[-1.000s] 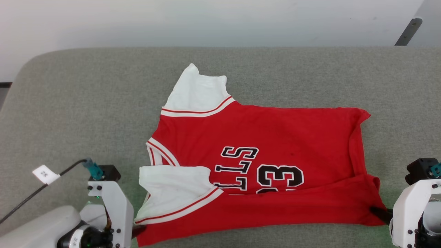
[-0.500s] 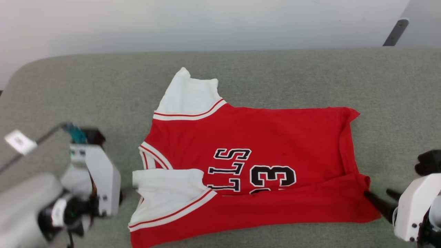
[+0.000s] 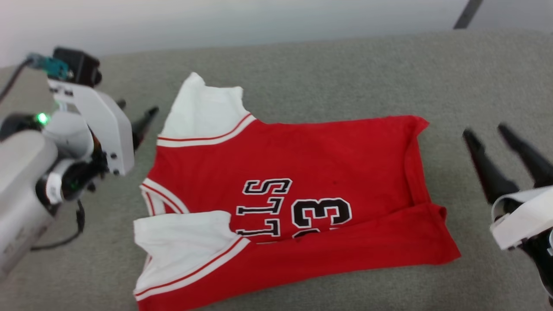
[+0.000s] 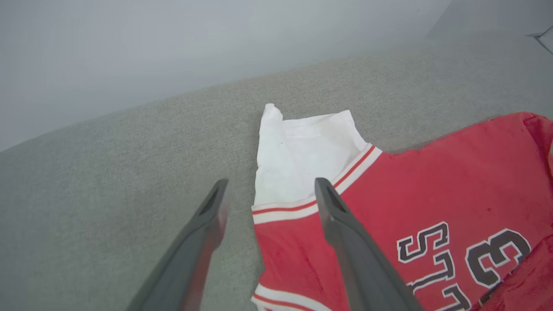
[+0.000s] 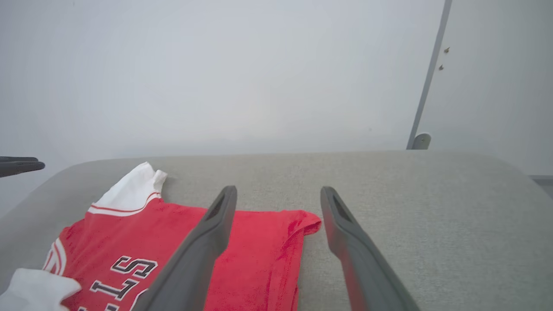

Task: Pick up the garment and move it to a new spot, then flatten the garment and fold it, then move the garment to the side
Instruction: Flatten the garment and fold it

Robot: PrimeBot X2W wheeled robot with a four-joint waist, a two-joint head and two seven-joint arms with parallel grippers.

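Observation:
The garment (image 3: 328, 164), a red shirt with white sleeves and black lettering, lies flat on the grey cushioned surface (image 3: 328, 73), its near long edge folded up over the lower body. My left gripper (image 3: 136, 110) hovers open just left of the far white sleeve (image 3: 203, 110), touching nothing. In the left wrist view the left gripper (image 4: 271, 183) stands spread over the cushion, left of that sleeve. My right gripper (image 3: 484, 131) is open to the right of the hem, clear of the cloth. The right wrist view shows the right gripper (image 5: 278, 190) to the right of the garment's (image 5: 173, 233) far hem corner.
A pale wall rises behind the cushion's far edge. A dark metal strut (image 3: 468, 13) stands at the back right, seen as a grey strip (image 5: 427, 86) in the right wrist view. A black cable (image 3: 65, 235) hangs off my left arm.
Both grippers have opened, let go of the garment's near corners and risen away; the left has swung up beside the far sleeve. The head camera has shifted too.

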